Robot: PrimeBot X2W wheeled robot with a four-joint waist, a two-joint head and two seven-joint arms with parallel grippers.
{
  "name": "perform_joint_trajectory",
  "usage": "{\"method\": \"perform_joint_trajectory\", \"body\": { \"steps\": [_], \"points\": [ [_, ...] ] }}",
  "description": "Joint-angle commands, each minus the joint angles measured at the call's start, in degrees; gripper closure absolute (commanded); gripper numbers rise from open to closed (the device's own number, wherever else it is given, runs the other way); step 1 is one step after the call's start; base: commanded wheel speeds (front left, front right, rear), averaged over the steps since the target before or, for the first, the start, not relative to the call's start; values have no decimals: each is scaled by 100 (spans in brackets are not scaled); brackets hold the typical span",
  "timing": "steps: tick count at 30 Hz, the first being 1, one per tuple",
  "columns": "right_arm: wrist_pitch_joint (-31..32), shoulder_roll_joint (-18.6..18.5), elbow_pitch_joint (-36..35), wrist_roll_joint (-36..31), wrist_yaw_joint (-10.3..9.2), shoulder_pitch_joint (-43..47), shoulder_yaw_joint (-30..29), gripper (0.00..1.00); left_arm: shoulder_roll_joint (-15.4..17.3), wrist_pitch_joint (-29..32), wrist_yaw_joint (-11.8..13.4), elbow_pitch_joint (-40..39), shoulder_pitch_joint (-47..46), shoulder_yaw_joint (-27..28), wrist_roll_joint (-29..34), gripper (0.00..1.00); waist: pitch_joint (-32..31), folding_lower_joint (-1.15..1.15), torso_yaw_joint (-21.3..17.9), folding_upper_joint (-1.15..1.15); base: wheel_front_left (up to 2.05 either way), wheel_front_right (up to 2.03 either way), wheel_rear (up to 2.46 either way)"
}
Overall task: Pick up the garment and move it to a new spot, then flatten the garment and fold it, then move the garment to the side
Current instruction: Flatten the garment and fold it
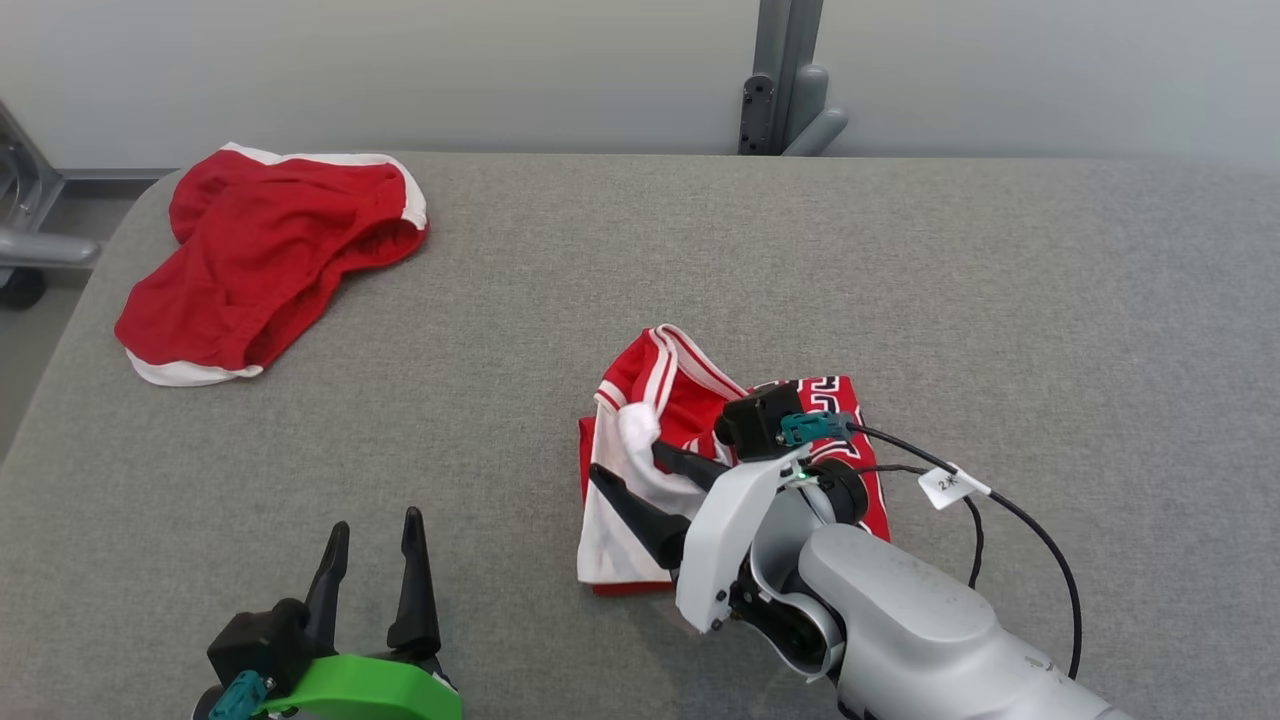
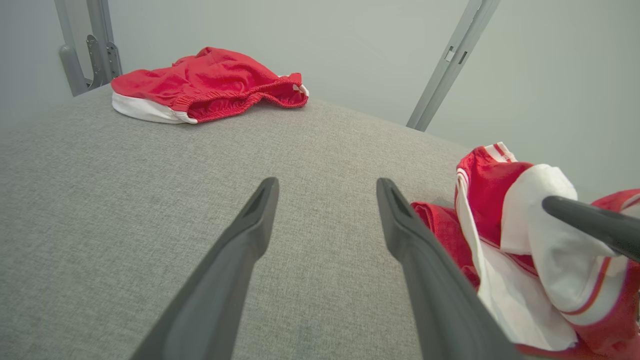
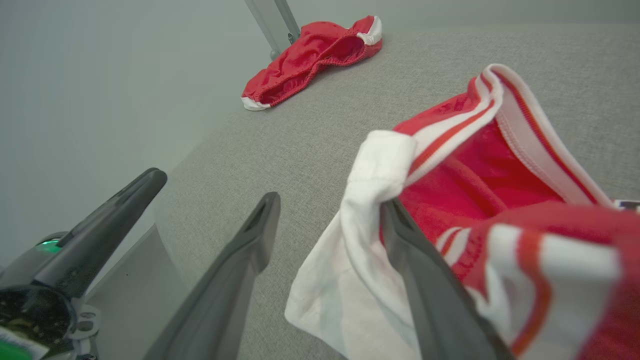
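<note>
Both pairs of jaws stand spread wide and grip nothing. The left jaws sit low at the near left with their dark fingers [image 1: 415,590] over bare cloth, and the right jaws are down on the crumpled red and white striped sports garment [image 1: 668,385]. That garment lies in a heap near the middle of the grey fabric-covered bench [image 1: 900,260], well in from every edge, so I don't think it is likely to slide off. What worries me is the white fold [image 3: 372,200] hanging over the tip of one right finger [image 3: 425,280]. Though the right jaws are open, the cloth looks hooked there, and if the arm draws back along its own line I reckon the fold goes with it and the heap gets dragged or flipped. The garment is also bunched, with the striped trim doubled over the red body. Any fold started from this shape would, to my eye, lock the creases in, so it wants spreading flat first. A thin black cable [image 1: 1040,540] loops from the right wrist close above the fabric, and a low sweep could catch it on the cloth. Over at the far left corner lies a second garment, plain red with white edging [image 1: 260,260]. It is well apart from this one, but close enough in colour that a reach could go to the wrong piece.
</note>
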Motion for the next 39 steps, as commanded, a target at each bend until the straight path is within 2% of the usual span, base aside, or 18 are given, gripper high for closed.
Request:
{"method": "perform_joint_trajectory", "body": {
  "steps": [1,10,16,28,33,35,38,39],
  "points": [
    [130,-5,2,-40,0,11,7,0,1,-2,20,-26,89,21,70,0,-40,0,-79,31,0,0,0],
    [410,-18,-24,-148,0,304,-79,0,1,-2,26,-68,62,3,58,0,-1,0,-150,31,0,0,0],
    [42,-190,-407,-294,0,416,-436,0,1,-2,57,-97,93,58,53,0,12,0,-202,31,0,0,0],
    [-518,-590,-1247,-1078,0,815,-1971,0,0,-2,52,-150,85,38,102,0,19,0,-366,31,0,0,0],
    [-621,-618,-1523,-1645,0,1224,-2807,0,0,-2,49,-173,9,-25,106,0,43,0,-413,31,0,0,0],
    [-646,-537,-1680,-2038,0,1498,-3219,0,0,-2,62,-190,-27,-49,94,0,60,0,-434,31,0,0,0],
    [-633,-431,-1791,-2321,0,1751,-3532,0,1,-2,48,-193,-61,-63,89,0,82,0,-424,31,0,0,0],
    [-644,-392,-1817,-2390,0,1829,-3639,15,1,-2,45,-196,-76,-63,88,0,92,0,-411,31,0,0,0]
  ]
}}
